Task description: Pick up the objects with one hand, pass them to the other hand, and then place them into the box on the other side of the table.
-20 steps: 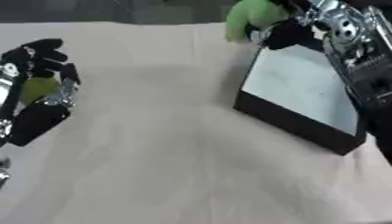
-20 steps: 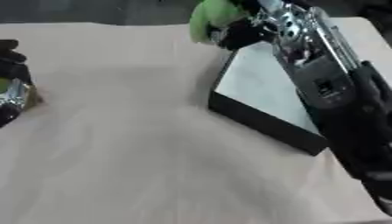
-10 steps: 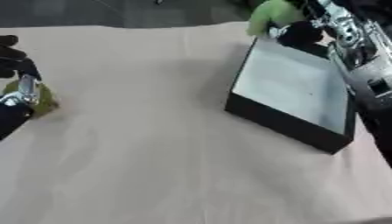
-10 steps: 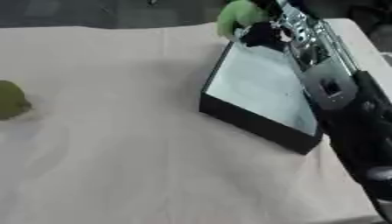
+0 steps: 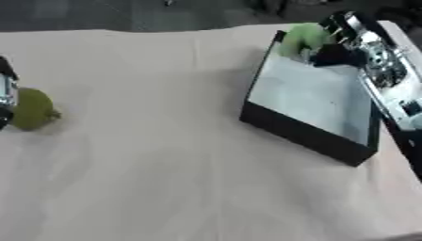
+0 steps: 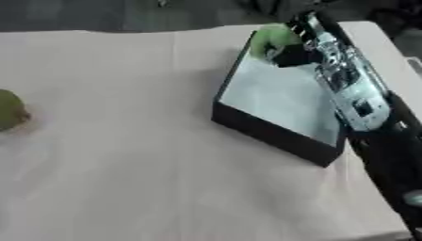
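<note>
Beige cloth-covered table (image 5: pixel 165 155), dark floor behind. Right hand (image 6: pixel 301 44) fingers curled round green fruit (image 6: pixel 270 40), held over far corner of black box (image 6: pixel 280 101). 2nd green fruit (image 5: pixel 33 109) at left edge beside left hand (image 5: pixel 6 92); fingers: can't tell. Risk: release near rim, fruit rolls out.

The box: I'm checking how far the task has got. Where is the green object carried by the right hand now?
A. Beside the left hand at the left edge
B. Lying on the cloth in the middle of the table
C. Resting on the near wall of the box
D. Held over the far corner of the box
D: the right hand holds the green object at the far corner of the black box, not yet let go.
</note>
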Tool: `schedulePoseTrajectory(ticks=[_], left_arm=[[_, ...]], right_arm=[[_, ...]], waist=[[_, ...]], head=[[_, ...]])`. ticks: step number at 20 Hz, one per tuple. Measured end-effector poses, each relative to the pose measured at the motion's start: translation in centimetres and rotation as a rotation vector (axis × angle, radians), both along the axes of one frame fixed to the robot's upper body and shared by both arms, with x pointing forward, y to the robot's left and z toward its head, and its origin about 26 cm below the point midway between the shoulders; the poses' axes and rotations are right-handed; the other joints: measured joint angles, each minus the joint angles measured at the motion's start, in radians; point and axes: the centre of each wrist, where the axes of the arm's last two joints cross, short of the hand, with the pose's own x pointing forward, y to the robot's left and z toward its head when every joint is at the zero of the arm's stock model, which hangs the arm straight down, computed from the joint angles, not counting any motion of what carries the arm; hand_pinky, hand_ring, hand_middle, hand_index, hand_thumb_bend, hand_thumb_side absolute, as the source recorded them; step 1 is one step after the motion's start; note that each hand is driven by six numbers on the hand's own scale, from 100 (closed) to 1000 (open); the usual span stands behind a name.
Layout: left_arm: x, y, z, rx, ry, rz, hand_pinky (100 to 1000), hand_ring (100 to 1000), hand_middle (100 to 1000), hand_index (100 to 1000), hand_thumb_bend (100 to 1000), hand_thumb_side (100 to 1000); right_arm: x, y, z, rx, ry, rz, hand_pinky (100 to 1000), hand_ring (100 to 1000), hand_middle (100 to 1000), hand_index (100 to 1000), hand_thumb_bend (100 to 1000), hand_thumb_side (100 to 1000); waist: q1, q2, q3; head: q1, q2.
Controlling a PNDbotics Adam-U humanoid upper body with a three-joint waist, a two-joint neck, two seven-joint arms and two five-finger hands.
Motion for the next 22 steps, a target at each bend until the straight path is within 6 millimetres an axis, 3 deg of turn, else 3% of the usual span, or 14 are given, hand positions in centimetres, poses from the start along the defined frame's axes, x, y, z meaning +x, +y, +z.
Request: schedulePoseTrajectory(ticks=[3,4,5,8,10,12,20,22], left_arm=[[0.0,0.1,0.0,-0.008,-0.005,0.009,745,695,661,842,100,513],[0.0,0.2,0.0,-0.011,-0.007,0.013,745,695,661,841,100,514],[0.0,0.2,0.0,-0.013,-0.008,0.016,745,694,661,841,100,514],[0.0,0.4,0.0,-0.019,-0.011,0.027,745,694,660,841,100,511],[0.0,0.4,0.0,-0.021,-0.013,0.029,745,693,658,840,100,511],[0.0,0.4,-0.1,-0.022,-0.012,0.032,745,693,659,841,100,511],[-0.1,0.7,0.0,-0.021,-0.017,0.038,760,693,658,840,100,506],[-0.1,0.7,0.0,-0.021,-0.017,0.039,760,692,658,840,100,504]], right_arm=[[-0.3,-0.5,-0.7,0.004,0.017,-0.015,654,577,396,428,186,100],[-0.5,-0.7,-0.9,0.001,0.025,-0.019,681,605,457,485,275,100],[-0.5,-0.8,-1.0,-0.003,0.034,-0.025,688,612,471,499,300,100],[-0.7,-1.4,-1.3,-0.029,0.078,-0.042,773,734,643,680,439,100],[-0.8,-1.7,-1.5,-0.056,0.132,-0.043,813,797,747,755,516,157],[-0.9,-2.0,-1.6,-0.091,0.183,-0.047,838,833,796,793,549,218],[-1.0,-2.8,-1.2,-0.18,0.287,-0.081,843,853,829,808,559,242],[-1.1,-2.9,-1.0,-0.19,0.273,-0.1,833,841,817,800,524,227]], waist=[[0.0,0.0,-0.001],[0.0,0.0,-0.002],[0.0,0.0,-0.002],[0.0,0.0,-0.002],[0.0,0.0,-0.002],[0.0,0.0,-0.002],[0.001,0.0,-0.001],[0.002,0.0,-0.002]], head=[[-0.004,0.0],[-0.006,0.0],[-0.007,0.0],[-0.009,0.0],[-0.012,0.001],[-0.012,0.001],[-0.005,0.002],[0.003,0.002]])
